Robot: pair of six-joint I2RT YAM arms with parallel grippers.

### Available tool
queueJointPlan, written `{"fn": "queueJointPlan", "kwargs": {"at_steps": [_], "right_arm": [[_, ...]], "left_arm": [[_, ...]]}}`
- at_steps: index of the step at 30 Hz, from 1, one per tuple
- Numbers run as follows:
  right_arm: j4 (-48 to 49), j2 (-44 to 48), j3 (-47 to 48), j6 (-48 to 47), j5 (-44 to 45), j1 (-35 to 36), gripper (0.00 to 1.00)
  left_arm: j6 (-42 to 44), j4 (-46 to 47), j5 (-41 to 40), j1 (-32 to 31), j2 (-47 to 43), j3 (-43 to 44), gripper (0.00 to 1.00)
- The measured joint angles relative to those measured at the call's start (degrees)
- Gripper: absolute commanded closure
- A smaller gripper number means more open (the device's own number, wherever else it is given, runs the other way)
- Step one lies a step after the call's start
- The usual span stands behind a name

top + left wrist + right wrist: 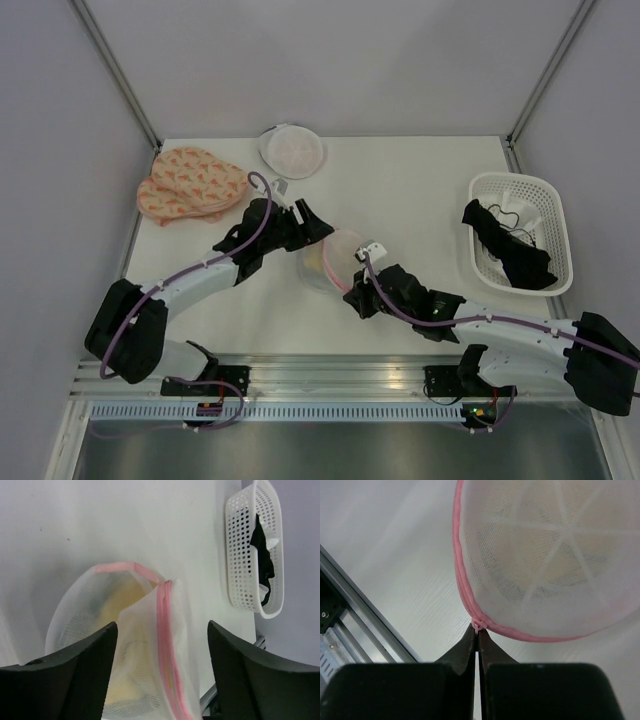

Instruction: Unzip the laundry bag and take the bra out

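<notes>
The left arm reaches from its base at the near left corner diagonally up and right across the white table (420, 190), its elbow low. The left gripper (305, 222) hangs just beside the far-left side of the round white mesh laundry bag (322, 262). Its black fingers (75, 680) are spread wide: the bag's standing edge rises between them, and neither pad is pressed against it. The right arm comes in from the near right corner, its forearm running left and slightly away. The right gripper (477, 632) is pinched tight on the pink zipper band (470, 607) at the bag's near-right rim, its fingertips meeting on the seam. The laundry bag sits near the middle of the table between the two grippers. It is tipped up on edge, so its domed face turns toward the right wrist camera. The zipper band arcs down the middle of the bag, running roughly from the far side to the near side. From the left wrist, the band is parted at the top, and a cream-coloured padded item (125, 597) shows inside through the mesh.
</notes>
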State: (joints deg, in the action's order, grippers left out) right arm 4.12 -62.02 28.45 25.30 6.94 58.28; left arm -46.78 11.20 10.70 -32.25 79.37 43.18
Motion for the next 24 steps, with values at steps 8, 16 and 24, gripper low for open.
{"fn": "queueJointPlan", "kwargs": {"at_steps": [8, 16, 24], "right_arm": [[0.7, -4.0, 0.7, 0.6, -3.2, 0.4, 0.99], [4.2, -7.2, 3.0, 0.7, -5.7, 0.5, 1.0], [7.1, -10.7, 5.5, 1.3, -8.7, 1.6, 1.0]], "left_arm": [[-1.0, -7.3, -3.2, 0.1, -7.8, 1.0, 0.18], [-7.0, -11.7, -2.1, -5.4, -19.7, -11.2, 0.18], [-11.1, -11.9, -3.8, -11.5, -19.9, -13.0, 0.39]]}}
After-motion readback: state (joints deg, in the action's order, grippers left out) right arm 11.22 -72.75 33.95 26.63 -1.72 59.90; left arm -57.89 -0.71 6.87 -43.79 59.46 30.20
